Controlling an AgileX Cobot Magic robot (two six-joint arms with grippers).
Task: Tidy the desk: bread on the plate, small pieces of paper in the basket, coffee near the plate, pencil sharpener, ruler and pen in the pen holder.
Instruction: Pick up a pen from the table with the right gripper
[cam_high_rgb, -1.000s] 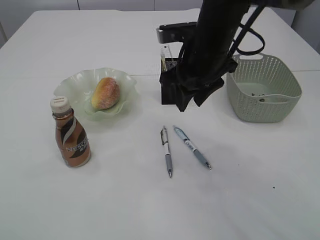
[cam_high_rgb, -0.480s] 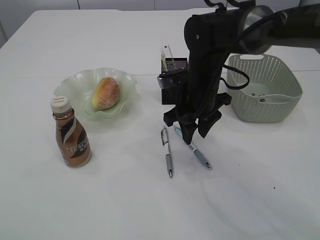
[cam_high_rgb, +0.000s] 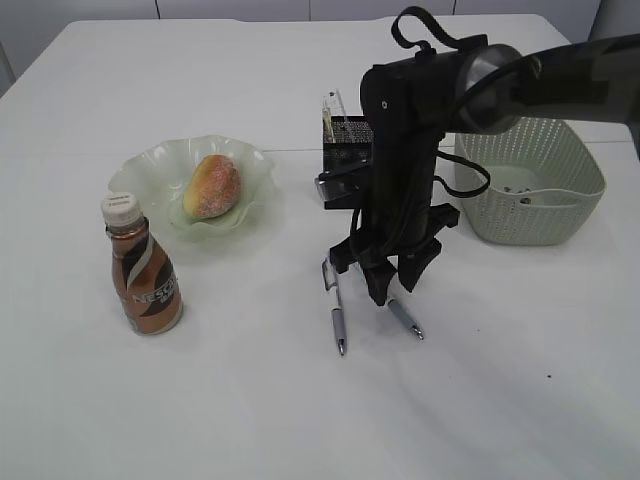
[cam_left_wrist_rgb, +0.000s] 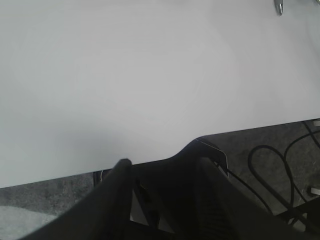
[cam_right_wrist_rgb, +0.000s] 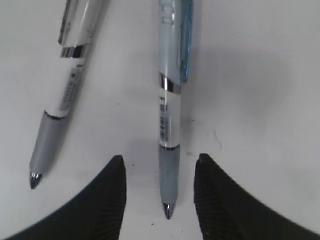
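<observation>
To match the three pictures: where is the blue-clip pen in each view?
Exterior view: blue-clip pen, center, mostly hidden under the right gripper.
Left wrist view: not in it.
Right wrist view: pen between the open fingers.
Shared landmark: white-clip pen beside it.

I get bright, even overhead light on the white table; shadows are soft and faint. My right wrist view is crisp on the blue pen, while the left wrist view looks hazy and dimmer.
</observation>
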